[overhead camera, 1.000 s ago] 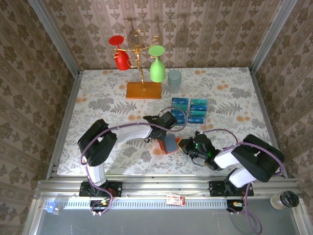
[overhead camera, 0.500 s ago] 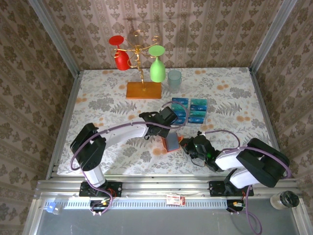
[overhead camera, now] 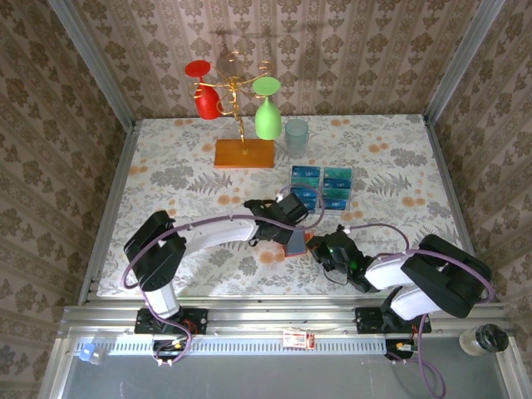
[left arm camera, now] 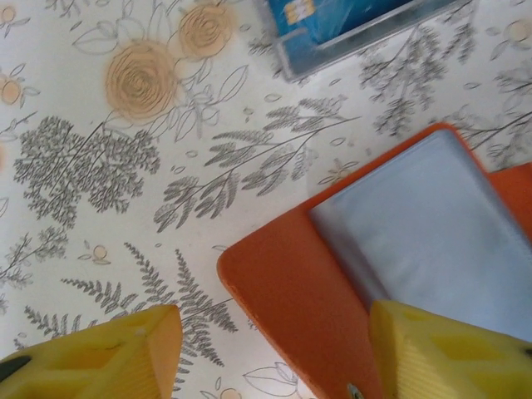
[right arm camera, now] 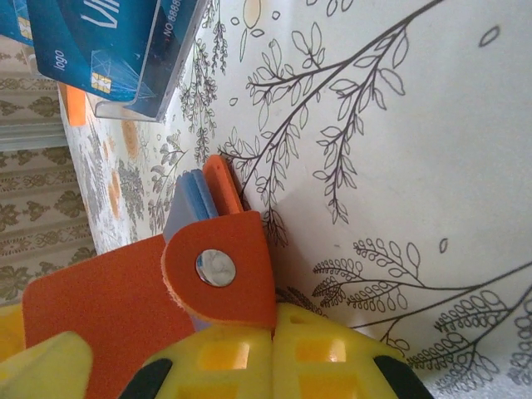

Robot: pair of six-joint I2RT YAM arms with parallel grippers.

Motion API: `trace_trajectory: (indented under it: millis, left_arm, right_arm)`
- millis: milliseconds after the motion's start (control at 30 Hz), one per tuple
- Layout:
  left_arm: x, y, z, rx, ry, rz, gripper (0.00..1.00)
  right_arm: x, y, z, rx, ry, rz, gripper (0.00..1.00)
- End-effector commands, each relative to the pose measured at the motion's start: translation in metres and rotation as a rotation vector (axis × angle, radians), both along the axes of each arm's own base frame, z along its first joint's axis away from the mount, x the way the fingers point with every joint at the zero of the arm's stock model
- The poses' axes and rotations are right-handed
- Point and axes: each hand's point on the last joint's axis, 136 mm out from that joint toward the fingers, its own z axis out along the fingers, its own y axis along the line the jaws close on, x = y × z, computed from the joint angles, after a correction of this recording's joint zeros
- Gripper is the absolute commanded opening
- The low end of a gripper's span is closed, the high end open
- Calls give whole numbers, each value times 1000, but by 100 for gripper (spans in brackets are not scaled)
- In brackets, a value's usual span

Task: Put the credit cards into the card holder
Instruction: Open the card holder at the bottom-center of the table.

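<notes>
Partly beneath spread left gripper (left arm camera: 270,322), card holder (left arm camera: 399,224), flap pinched in right gripper (right arm camera: 273,339)

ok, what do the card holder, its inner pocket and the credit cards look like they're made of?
card holder: matte orange-red sheet, probably faux leather or something felt-like; thick soft cut edge, no shine.
snap stud on its tab: shiny metal.
inner pocket: greyish-blue, smooth, faint sheen; likely soft plastic film.
credit cards: stiff glossy plastic by the look; pale printed lettering, gold chip contacts.
</notes>
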Motion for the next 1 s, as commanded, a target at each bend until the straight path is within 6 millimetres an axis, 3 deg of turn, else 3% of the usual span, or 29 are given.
trace_trajectory:
  millis: [0,267,467,767,967]
  left_arm:
    - [-1,26,-11,94,-27,48,59]
    - [1,40,-24,125,-54,81,52]
    - [5,41,-32,194,-35,57,48]
    - [4,31,-44,232,41,34,46]
    - [2,18,-48,111,104,62,33]
  right_arm:
    - [5,-7,1,-21,-18,-53,0]
    - [2,-10,-3,-36,-5,-50,0]
    - [0,-11,-6,-45,3,-47,0]
    - [-1,-11,-4,-47,2,-43,0]
    - [-3,-10,-5,-53,5,-40,0]
